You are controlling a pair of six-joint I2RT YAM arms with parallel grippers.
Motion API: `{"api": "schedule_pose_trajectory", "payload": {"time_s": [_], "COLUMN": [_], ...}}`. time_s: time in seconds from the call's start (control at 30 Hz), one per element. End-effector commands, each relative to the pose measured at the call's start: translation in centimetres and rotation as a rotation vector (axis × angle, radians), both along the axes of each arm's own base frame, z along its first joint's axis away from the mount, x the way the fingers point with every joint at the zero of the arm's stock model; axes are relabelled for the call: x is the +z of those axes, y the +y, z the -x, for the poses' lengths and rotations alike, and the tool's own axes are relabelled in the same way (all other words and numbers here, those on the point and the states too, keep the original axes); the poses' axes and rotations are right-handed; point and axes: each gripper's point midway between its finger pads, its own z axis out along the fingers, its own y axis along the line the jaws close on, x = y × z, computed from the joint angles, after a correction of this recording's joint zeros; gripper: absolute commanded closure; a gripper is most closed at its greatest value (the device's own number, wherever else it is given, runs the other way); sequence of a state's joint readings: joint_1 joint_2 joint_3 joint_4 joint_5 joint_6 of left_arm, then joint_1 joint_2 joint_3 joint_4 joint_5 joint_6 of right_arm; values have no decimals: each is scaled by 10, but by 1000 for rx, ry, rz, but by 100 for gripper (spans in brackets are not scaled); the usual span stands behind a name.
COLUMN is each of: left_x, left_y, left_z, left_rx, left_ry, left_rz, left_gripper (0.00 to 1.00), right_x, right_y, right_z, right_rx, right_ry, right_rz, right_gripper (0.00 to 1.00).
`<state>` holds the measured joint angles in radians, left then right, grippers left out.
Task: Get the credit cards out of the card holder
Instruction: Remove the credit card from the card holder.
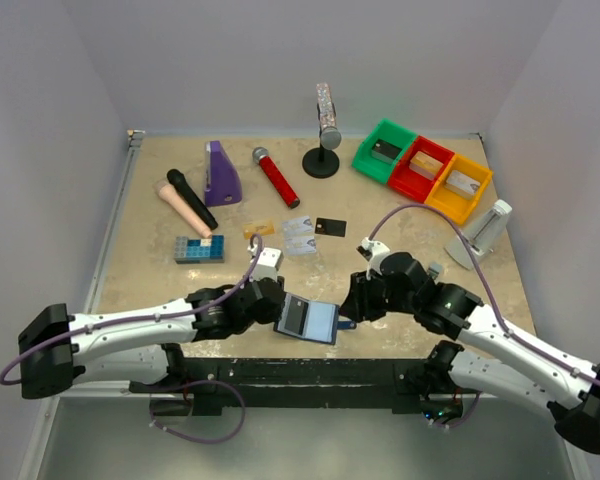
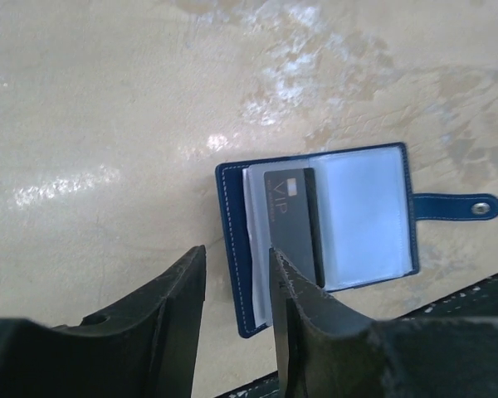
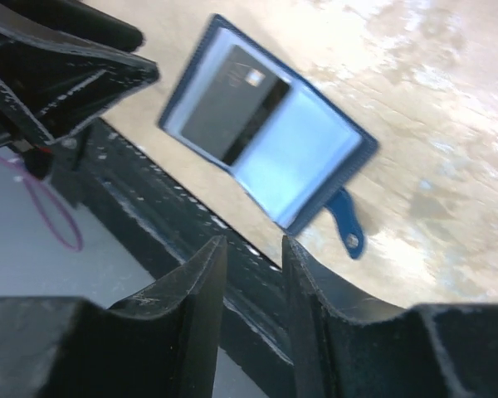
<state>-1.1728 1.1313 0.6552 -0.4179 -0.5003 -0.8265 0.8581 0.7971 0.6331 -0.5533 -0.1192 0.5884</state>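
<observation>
The tan table [image 1: 140, 200] is carrying the whole job, and the open card holder [image 1: 308, 320] is lying flat at its near edge, between the two arms.

The left gripper [image 2: 235, 257] is hovering just beside the holder's spine side. Its jaws are standing apart with nothing between them, though whether one finger is touching the cover cannot be told. The right gripper [image 3: 252, 245] is hanging over the tab side, also parted and empty.

The holder is looking light and floppy: soft navy covers and thin clear sleeves that would likely slide or fold if pulled without being pinned. Pressing down on a bare cover edge or the snap tab [image 2: 456, 207] is probably the way to steady it.

A black VIP card [image 2: 295, 224] is sitting in the left-hand sleeve; it is appearing stiff, thin and slick, so the exposed short end is the likely place to pinch, drawing it straight out along the pocket.

Further back, an orange-gold card [image 1: 258, 230], pale cards [image 1: 299, 238] and another black card [image 1: 330, 227] are lying loose on the table.
</observation>
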Motion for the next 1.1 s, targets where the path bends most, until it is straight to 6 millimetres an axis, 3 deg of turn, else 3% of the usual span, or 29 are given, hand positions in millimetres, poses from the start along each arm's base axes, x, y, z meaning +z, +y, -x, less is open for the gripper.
{"api": "schedule_pose_trajectory", "payload": {"time_s": [0.0,0.17,0.4,0.7,1.03,1.07], "left_x": [31,48,7,-32,-62,-57], "left_y": [-20,-48,-40,-24,-6,-11], "left_z": [-4,-1,-12,-7,1,-1], "left_rx": [-33,-140,-79,-34,6,8], "left_ry": [-68,-91,-18,38,86,74], "left_rz": [222,362,242,196,138,173], "left_gripper": [60,66,77,80,83,84], "right_x": [30,4,-25,-53,-88,-90], "right_y": [41,71,99,104,100,99], "right_z": [-3,-9,-19,-23,-20,-19], "right_rx": [89,91,72,40,-2,-5], "right_ry": [-10,100,201,262,332,338], "right_rz": [-178,-221,-262,-225,-179,-176], "right_gripper": [67,72,73,67,61,60]}}
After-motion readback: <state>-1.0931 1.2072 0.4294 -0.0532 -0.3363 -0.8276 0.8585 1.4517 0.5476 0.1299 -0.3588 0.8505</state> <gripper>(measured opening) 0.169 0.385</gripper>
